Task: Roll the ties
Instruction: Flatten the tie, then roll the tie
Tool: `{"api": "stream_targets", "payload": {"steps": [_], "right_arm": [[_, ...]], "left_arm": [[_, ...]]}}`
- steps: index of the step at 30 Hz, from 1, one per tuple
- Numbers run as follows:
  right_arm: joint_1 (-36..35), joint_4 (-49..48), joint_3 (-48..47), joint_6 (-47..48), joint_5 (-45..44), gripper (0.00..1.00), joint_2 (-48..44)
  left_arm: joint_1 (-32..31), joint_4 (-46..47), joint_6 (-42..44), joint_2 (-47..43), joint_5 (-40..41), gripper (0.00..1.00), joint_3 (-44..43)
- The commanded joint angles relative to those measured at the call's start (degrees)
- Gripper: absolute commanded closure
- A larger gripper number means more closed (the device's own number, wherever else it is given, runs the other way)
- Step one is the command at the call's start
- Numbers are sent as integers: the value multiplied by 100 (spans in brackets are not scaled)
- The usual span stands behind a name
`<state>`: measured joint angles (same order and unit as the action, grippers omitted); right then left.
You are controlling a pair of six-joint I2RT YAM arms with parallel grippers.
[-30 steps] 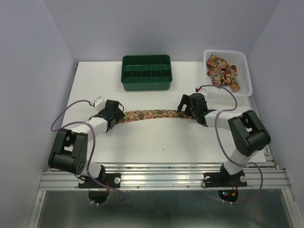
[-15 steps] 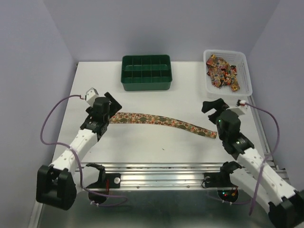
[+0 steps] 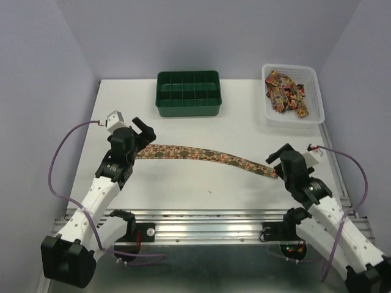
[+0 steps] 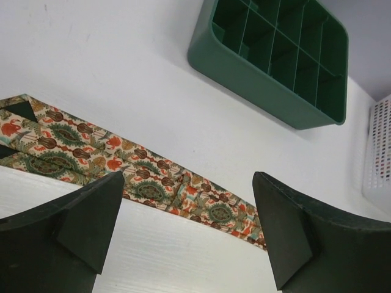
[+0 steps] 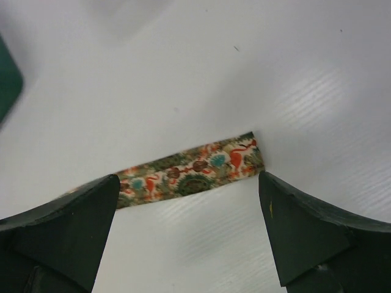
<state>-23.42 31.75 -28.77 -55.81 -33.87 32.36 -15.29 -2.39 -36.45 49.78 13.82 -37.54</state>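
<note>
Here, a long red-gold-green paisley tie (image 3: pixel 201 154) lies flat across mid-frame on the worktop (image 3: pixel 183 183), with the left claw (image 3: pixel 143 130) and right claw (image 3: pixel 278 159) both spread wide over its ends.

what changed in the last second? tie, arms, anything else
The tie's right end swung toward the near edge, so it now lies slanted. Both arms lifted up from the tie. The left gripper and right gripper are open over the tie's ends, gripping nothing. The green tray and white basket are unchanged.
</note>
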Motion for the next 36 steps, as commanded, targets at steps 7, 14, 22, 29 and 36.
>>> {"api": "stream_targets", "payload": {"steps": [7,14,22,29,36], "right_arm": [[39,1029,-1043,-652,-621,0,3450],[162,596,-954,-597,-252,9,3699],[636,517,-613,-361,-59,29,3119],[883,88,-366,25,318,34,3110],[971,-405,-287,281,468,42,3750]], "left_arm": [[8,547,287,620,-661,1,45],[8,723,261,656,-793,1,142],[8,784,287,586,-969,1,186],[8,837,270,550,-1040,1,230],[8,863,252,612,-1013,1,256]]}}
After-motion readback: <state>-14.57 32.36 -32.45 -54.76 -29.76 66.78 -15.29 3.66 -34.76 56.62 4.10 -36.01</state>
